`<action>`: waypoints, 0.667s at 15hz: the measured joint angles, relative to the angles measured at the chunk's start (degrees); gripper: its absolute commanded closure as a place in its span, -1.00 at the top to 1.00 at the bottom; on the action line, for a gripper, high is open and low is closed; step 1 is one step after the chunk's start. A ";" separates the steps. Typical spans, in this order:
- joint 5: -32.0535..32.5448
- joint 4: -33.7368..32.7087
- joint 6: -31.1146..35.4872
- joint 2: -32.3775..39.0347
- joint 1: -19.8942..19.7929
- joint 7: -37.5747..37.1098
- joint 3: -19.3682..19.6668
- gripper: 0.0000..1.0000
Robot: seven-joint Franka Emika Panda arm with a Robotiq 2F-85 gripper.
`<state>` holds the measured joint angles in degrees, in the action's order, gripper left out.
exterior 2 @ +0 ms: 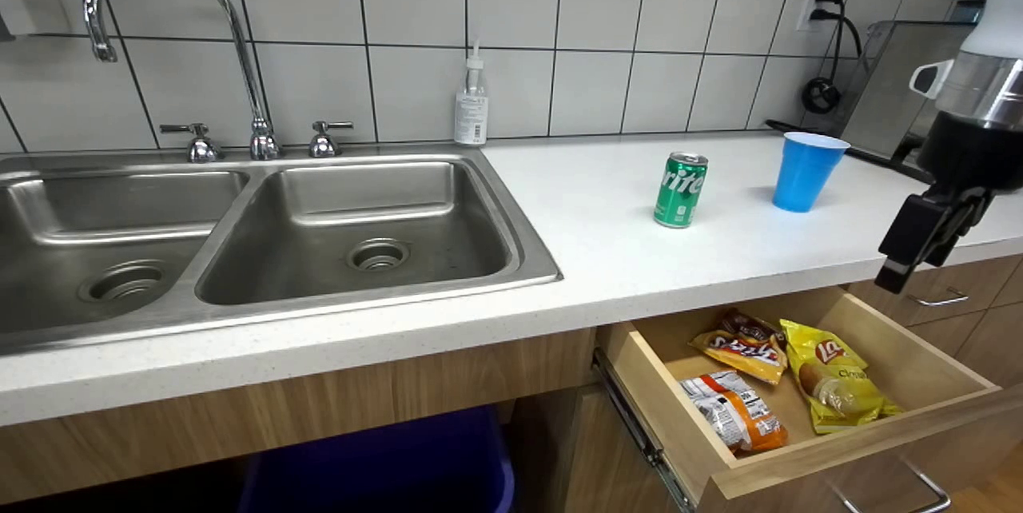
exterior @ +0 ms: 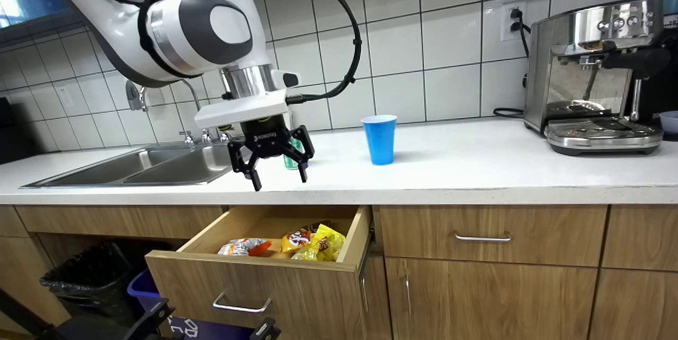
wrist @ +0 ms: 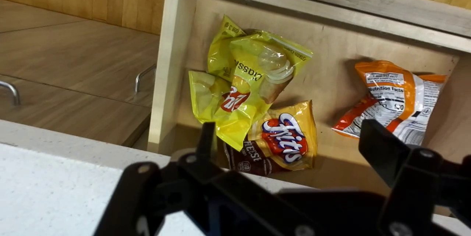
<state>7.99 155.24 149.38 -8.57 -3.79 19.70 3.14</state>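
And here's the end effector (exterior: 280,181), hanging by the front edge of the counter (exterior: 476,170), right above the pulled-out drawer (exterior: 302,289); its two fingers are spread wide and pointing down, just air between them; below that front edge, inside the drawer, lies the yellow Lay's bag (wrist: 257,78), one end overlapping the Fritos bag (wrist: 285,142) in the wrist view; look between the fingertips there and it's the Fritos bag showing, lower down; over on the sink side, well apart from those two, there's the orange-and-silver bag (wrist: 399,98), near the drawer's side wall, printed panel up!

Up top now; the green Sprite can (exterior 2: 681,190) stands upright, back from the counter's front edge, between the sink (exterior 2: 539,257) and the blue cup (exterior 2: 809,172); in an exterior view the end effector partly hides that can; the cup is upright too; a pump bottle (exterior 2: 471,109) stands at the back edge, by the sink's rear corner; and further along, near the back edge, a steel coffee machine (exterior: 593,75)!
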 measured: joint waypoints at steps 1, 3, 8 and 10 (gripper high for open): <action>-0.91 0.15 -0.82 -0.64 0.22 0.06 0.04 1.00; -3.91 0.19 -3.64 -1.85 1.18 1.72 0.49 1.00; -8.97 0.16 -12.66 -5.00 2.94 7.26 2.31 1.00; -8.98 0.15 -15.12 -5.83 2.96 8.04 2.81 1.00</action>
<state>-0.98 155.39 134.26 -14.40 -0.83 27.74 5.95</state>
